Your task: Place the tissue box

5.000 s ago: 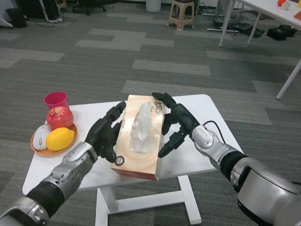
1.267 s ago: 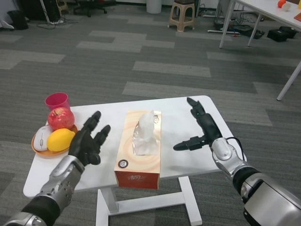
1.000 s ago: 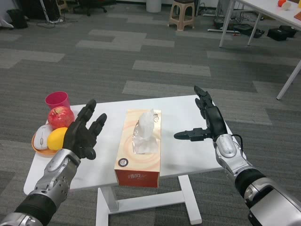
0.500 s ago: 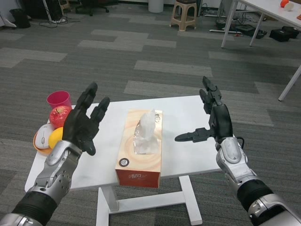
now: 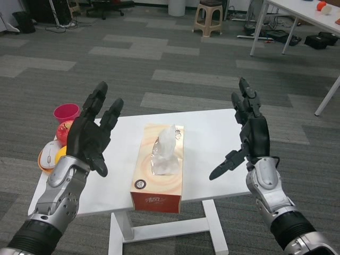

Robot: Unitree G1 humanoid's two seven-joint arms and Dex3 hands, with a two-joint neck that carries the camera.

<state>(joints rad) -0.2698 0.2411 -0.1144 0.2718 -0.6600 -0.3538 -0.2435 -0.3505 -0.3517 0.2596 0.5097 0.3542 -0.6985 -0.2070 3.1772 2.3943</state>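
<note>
The orange tissue box (image 5: 159, 172) lies on the small white table (image 5: 207, 135), long side running front to back, with a white tissue sticking up from its top slot. Nothing touches it. My left hand (image 5: 90, 138) hovers raised to the left of the box, fingers spread and empty. My right hand (image 5: 249, 135) is lifted to the right of the box, fingers spread, thumb pointing toward the box, also empty.
An orange plate (image 5: 43, 159) at the table's left end holds a red apple (image 5: 62, 130), a yellow lemon and a white object. A pink cup (image 5: 66, 112) stands behind it. Carpeted floor surrounds the table; a stool (image 5: 207, 17) and another table (image 5: 297, 13) stand far back.
Both hands had been pressed against the box's sides; they let go, moved outward and rose with fingers spread. The box has come down flat on the table. The camera tilted slightly.
</note>
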